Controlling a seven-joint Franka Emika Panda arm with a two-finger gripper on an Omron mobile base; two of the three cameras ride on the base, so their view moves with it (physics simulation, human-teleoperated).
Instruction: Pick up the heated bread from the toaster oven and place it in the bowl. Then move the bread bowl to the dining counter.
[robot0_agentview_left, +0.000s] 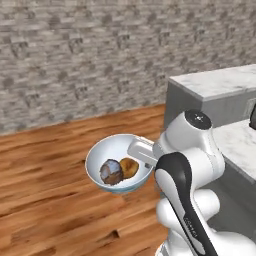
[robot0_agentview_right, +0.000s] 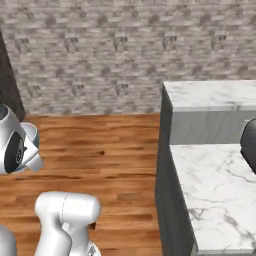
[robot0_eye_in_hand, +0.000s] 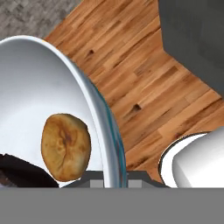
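The pale blue-white bowl hangs in the air above the wooden floor, level with the rim of my gripper, which is shut on the bowl's right rim. In the bowl lie the heated bread, dark and mottled, and a smooth golden-brown roll touching it. The hand view has the bowl's rim running between my gripper's two tips, the golden roll close by, and an edge of the dark bread at the lower left. The toaster oven is partly in view.
A white marble-topped counter with a plain grey side stands to the right, with a lower marble top in front of it. A dark rounded object sits at its right edge. A stone wall closes the back.
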